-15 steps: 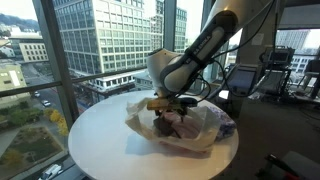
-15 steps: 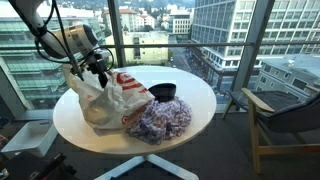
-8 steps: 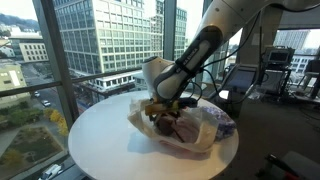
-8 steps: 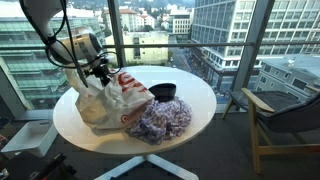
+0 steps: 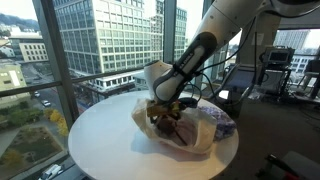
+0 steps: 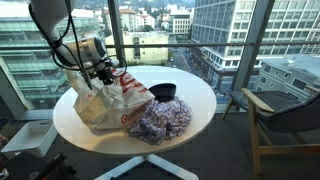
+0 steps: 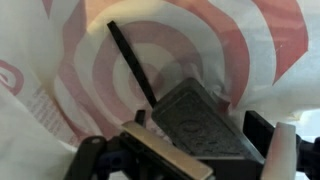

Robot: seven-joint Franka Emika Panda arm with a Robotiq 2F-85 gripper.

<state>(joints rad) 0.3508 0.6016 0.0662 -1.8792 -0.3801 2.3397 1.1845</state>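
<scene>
On the round table point(image 6: 205, 95) the bag point(image 6: 105, 100) stands upright and crumpled, with its mouth open; the gripper point(image 6: 103, 75) is down inside its opening, jaws spread wide and grasping nothing. Through the wrist view the bag's red rings fill the picture and a dark flat thing point(image 7: 205, 125) shows between the jaws; what it is I cannot tell. A bowl point(image 6: 163, 92) and a cloth point(image 6: 160, 118) rest beside the bag, apart from the gripper.

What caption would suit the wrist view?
Open tool close to a dark flat object against a white plastic bag printed with red rings.
</scene>
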